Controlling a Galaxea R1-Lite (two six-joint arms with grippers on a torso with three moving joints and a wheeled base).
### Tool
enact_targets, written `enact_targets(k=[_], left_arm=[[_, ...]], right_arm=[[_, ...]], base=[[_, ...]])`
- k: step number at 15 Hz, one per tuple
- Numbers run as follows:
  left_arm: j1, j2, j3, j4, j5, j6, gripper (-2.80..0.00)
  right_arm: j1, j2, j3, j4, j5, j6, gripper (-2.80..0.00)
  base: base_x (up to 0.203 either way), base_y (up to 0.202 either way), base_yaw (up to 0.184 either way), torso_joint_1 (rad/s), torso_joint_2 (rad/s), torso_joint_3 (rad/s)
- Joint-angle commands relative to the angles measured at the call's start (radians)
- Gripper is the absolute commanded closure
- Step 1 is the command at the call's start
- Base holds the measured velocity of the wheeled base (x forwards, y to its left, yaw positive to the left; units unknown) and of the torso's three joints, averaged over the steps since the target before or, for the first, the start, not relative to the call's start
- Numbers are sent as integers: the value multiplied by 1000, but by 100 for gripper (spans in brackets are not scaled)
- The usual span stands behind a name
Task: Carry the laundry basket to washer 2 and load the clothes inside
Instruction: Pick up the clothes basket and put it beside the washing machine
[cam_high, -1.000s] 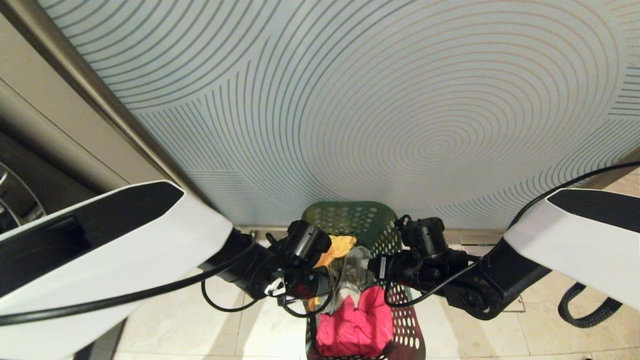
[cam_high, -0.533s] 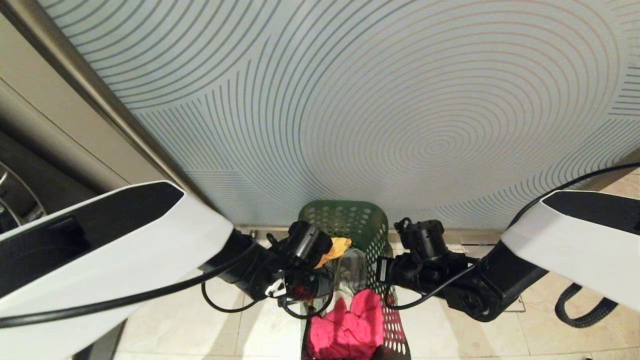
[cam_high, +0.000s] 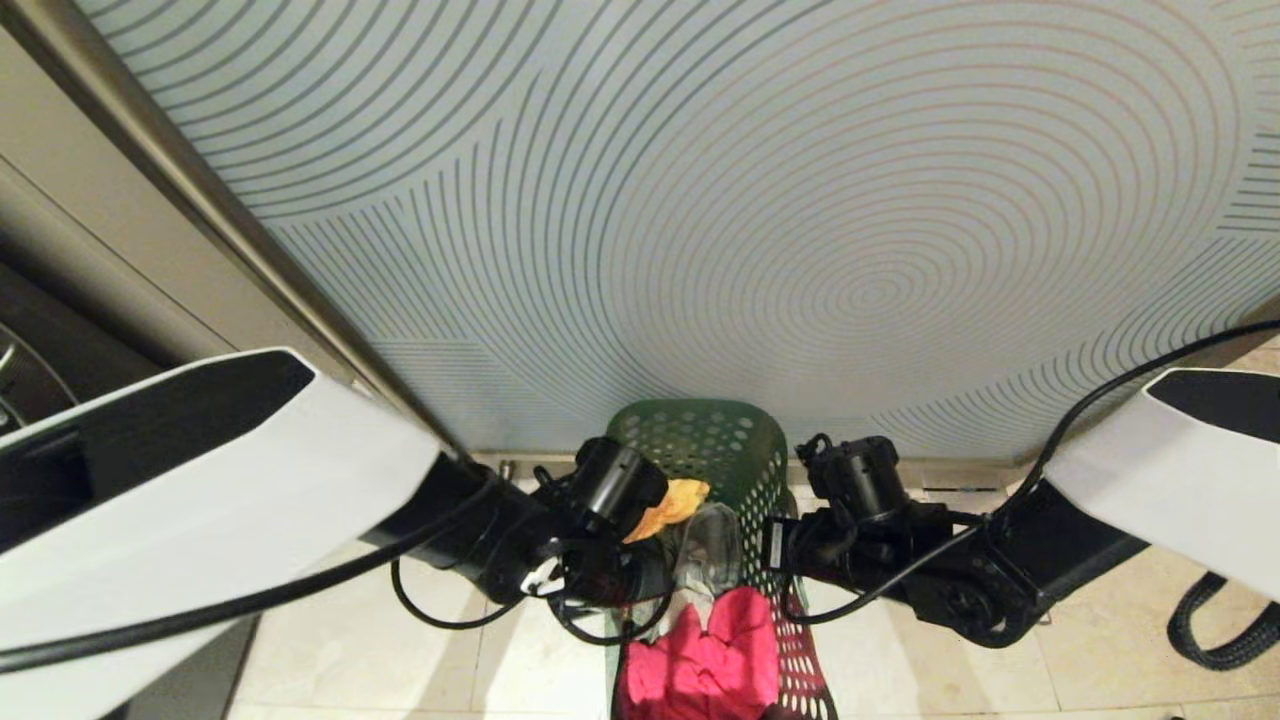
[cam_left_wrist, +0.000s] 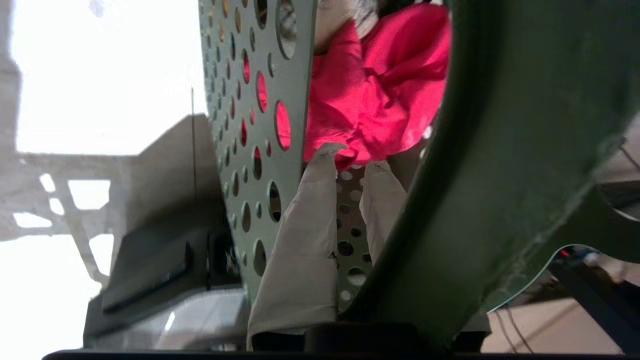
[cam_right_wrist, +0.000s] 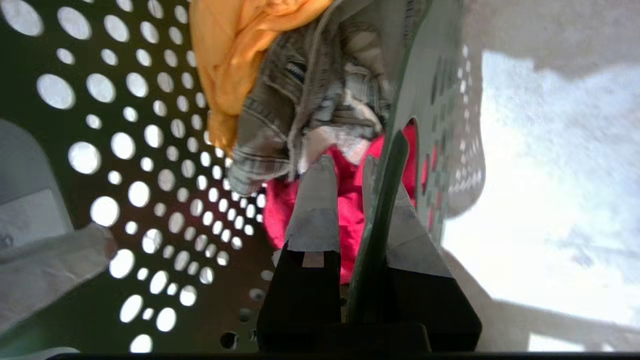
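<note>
Laundry basket (cam_high: 715, 445), green with round holes, is between the two arms, close before a wall panel (cam_high: 700, 200) with curved lines and over the tiled floor (cam_high: 1100, 640). Inside it lie the clothes (cam_high: 705, 655): one yellow, one grey, one pink-red. The left gripper (cam_left_wrist: 350, 167) is clamped on the basket's left wall, and the right gripper (cam_right_wrist: 345, 167) is clamped on its right wall.
</note>
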Motion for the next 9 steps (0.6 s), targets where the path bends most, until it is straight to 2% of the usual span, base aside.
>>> enact_targets(k=[1,4,6,9], left_arm=[[4,-60,1,15,0,-10,0],[6,-101,-2,54,-27,-8,0],[6,-115,-3,60,-69,-9,0],[6,-121,-4,60,-80,-9,0]], right_arm=[[7,-77,-4,24,-1,2,0],[10,-158,-5,125,-2,-3,0],[11,-175,2,135,-3,-5,0],[12,-180,-5,147,-11,-7,0]], base=[[0,0,0,0,0,0],[0,0,0,0,0,0],[0,0,0,0,0,0],[0,0,0,0,0,0]])
